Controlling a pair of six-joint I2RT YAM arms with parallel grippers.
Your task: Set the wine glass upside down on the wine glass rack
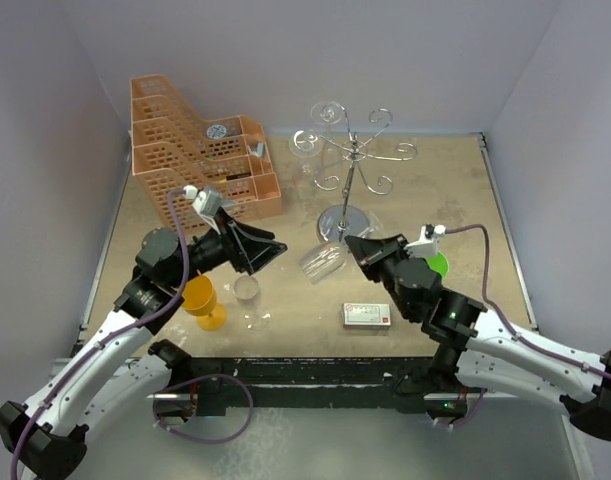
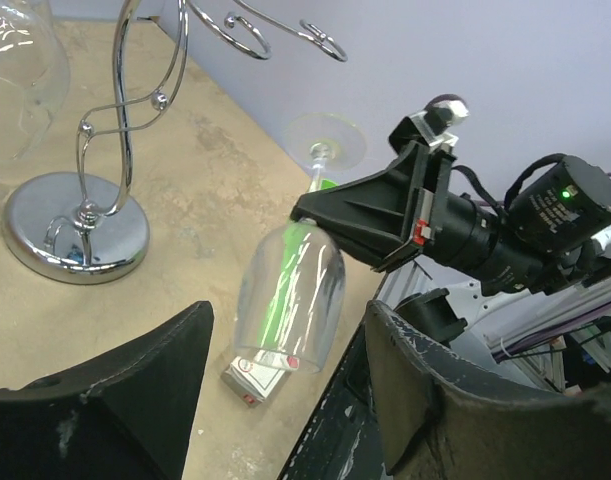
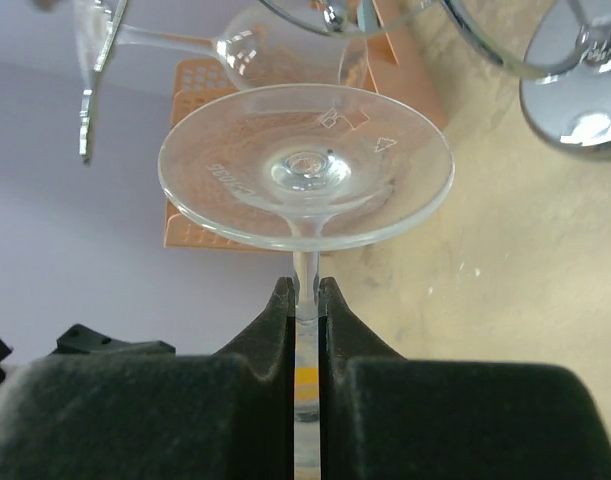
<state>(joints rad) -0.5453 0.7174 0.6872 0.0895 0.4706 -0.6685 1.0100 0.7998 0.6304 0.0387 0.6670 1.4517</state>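
A clear wine glass [image 1: 323,260] hangs tilted above the table between the two arms. My right gripper [image 3: 305,290] is shut on its stem just below the round foot [image 3: 305,165]. In the left wrist view the bowl [image 2: 290,300] points mouth-first at my left gripper [image 2: 285,390], whose fingers [image 2: 115,400] stand open and apart from the glass. From above, the left gripper [image 1: 273,255] sits just left of the bowl and the right gripper [image 1: 352,245] just right of it. The chrome wine glass rack [image 1: 350,160] stands behind, with its round base [image 2: 75,225] on the table.
Another clear glass [image 1: 307,150] hangs on the rack's left arm. An orange lattice basket [image 1: 200,150] stands at the back left. An orange goblet [image 1: 200,300] and a small clear glass [image 1: 247,290] sit front left. A small box [image 1: 366,315] lies front centre, beside a green object [image 1: 437,265].
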